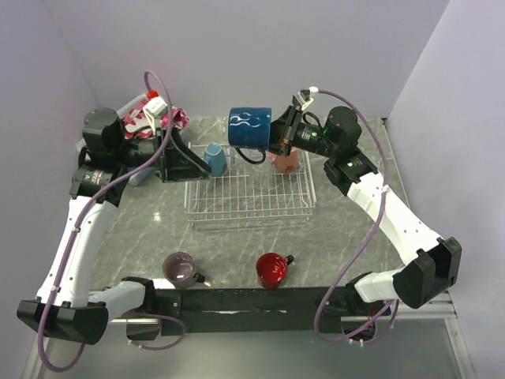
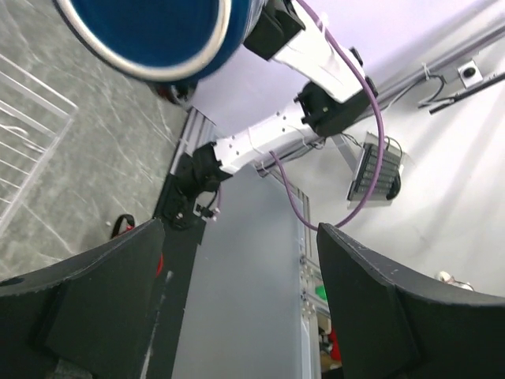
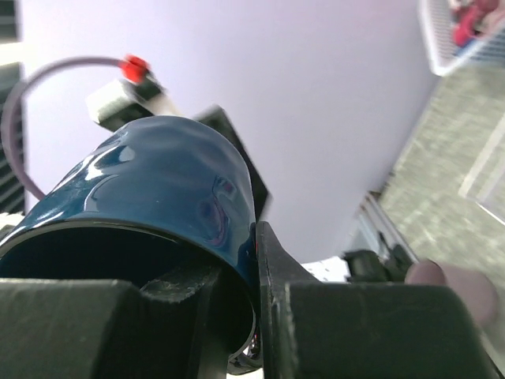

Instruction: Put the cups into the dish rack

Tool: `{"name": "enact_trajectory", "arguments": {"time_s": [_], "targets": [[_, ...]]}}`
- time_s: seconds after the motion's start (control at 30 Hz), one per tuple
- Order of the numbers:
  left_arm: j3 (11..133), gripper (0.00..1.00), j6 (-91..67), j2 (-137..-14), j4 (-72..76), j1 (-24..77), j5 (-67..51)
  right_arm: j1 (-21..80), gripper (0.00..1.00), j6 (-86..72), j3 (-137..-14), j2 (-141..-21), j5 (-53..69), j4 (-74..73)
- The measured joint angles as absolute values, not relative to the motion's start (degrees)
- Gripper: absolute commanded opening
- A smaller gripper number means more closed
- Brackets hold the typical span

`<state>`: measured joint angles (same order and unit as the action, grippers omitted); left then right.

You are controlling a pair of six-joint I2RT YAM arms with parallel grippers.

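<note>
My right gripper (image 1: 274, 139) is shut on the rim of a navy mug (image 1: 249, 126) and holds it on its side in the air above the back of the white wire dish rack (image 1: 248, 207). In the right wrist view one finger is inside the navy mug (image 3: 158, 189) and one outside, at the gripper (image 3: 251, 260). A light blue mug (image 1: 215, 159) and a salmon mug (image 1: 285, 161) stand in the rack's back row. My left gripper (image 1: 197, 166) is open and empty beside the light blue mug. The left gripper (image 2: 237, 300) sees the navy mug (image 2: 150, 35) overhead.
A mauve mug (image 1: 181, 269) and a red mug (image 1: 272, 270) stand near the table's front edge. A white plastic basket with pink cloth (image 1: 154, 115) sits at the back left, behind the left arm. Walls close in the back and both sides.
</note>
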<state>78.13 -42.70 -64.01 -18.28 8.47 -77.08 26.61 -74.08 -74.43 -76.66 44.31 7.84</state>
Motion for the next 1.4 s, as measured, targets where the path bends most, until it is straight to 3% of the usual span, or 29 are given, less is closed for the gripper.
{"name": "enact_trajectory", "arguments": {"time_s": [0.43,0.9,1.1,1.4], "targets": [[78.8,0.79,-40.1,-69.5,-19.0,16.5,-65.3,30.7,0.0,-81.0,-74.5,-84.5,44.0,19.8],[76.3,0.77,-47.9,-70.9,-4.7,20.8,-53.3,32.1,0.0,-85.4,-74.9,-87.7,42.9,27.5],[76.2,0.67,-50.6,-73.1,-2.0,21.1,-52.3,32.2,0.0,-88.9,-76.2,-91.5,41.3,32.3],[76.2,0.44,-51.8,-73.6,-1.5,21.1,-51.5,32.2,0.0,-92.3,-77.0,-93.8,38.4,36.7]]}}
